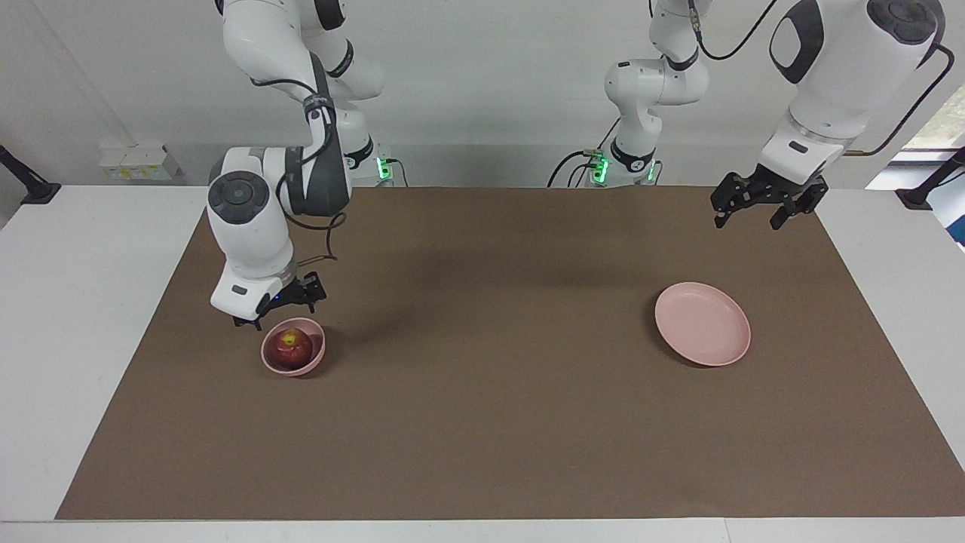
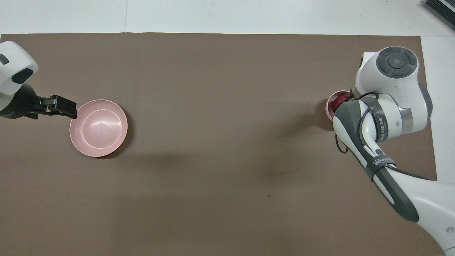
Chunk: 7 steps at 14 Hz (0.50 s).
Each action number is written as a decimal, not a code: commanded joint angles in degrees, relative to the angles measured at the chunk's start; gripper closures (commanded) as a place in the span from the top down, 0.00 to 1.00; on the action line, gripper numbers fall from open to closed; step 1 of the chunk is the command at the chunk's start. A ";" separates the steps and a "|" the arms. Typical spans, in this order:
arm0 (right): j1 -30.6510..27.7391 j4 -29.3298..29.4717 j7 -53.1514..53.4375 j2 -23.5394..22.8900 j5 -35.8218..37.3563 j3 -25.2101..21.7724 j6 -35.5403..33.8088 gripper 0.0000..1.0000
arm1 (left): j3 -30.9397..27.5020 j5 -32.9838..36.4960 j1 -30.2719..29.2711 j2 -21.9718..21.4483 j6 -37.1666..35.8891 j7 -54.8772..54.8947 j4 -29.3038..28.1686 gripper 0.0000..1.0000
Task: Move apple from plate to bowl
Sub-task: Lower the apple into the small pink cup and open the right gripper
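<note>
The dark red apple (image 1: 291,347) sits in the small pink bowl (image 1: 295,368) at the right arm's end of the table. My right gripper (image 1: 280,311) hangs open and empty just above the bowl, not touching the apple. In the overhead view the right arm covers most of the bowl (image 2: 329,107); a bit of the apple (image 2: 338,102) shows. The wide pink plate (image 1: 703,324) lies empty at the left arm's end; it also shows in the overhead view (image 2: 98,128). My left gripper (image 1: 761,211) is open and empty in the air beside the plate (image 2: 64,107).
A brown mat (image 1: 490,422) covers the table, with white table surface (image 1: 68,317) at both ends. A dark object (image 2: 440,9) lies at the table's corner farthest from the robots, at the right arm's end.
</note>
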<state>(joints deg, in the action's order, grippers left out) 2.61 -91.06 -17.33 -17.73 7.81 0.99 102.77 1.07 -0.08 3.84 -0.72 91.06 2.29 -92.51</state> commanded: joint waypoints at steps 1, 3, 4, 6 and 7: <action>-0.93 4.22 5.00 3.65 -4.90 0.06 -6.96 1.00 | -1.42 -0.09 0.56 -1.92 -3.33 2.63 -0.48 1.00; -0.85 4.13 11.76 8.22 -5.52 -0.03 -8.19 1.00 | -1.42 -0.09 0.56 -1.92 -3.69 2.37 -0.13 1.00; -0.85 4.31 14.75 9.98 -5.52 0.06 -9.77 1.00 | -1.42 -0.18 0.64 -1.83 -3.87 2.20 0.22 1.00; -1.02 4.31 16.89 13.15 -5.78 -0.20 -10.66 1.00 | -1.15 -0.79 0.73 -2.09 -4.57 2.11 0.22 1.00; -1.20 4.31 16.98 13.69 -6.14 -0.29 -12.14 1.00 | -0.98 -0.79 1.08 -2.09 -4.83 2.02 0.22 1.00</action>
<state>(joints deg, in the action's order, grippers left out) 2.20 -86.04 -2.02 -5.77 3.42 0.70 92.17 0.33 -0.34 4.03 -2.28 87.80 3.87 -92.52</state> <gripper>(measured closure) 0.000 0.000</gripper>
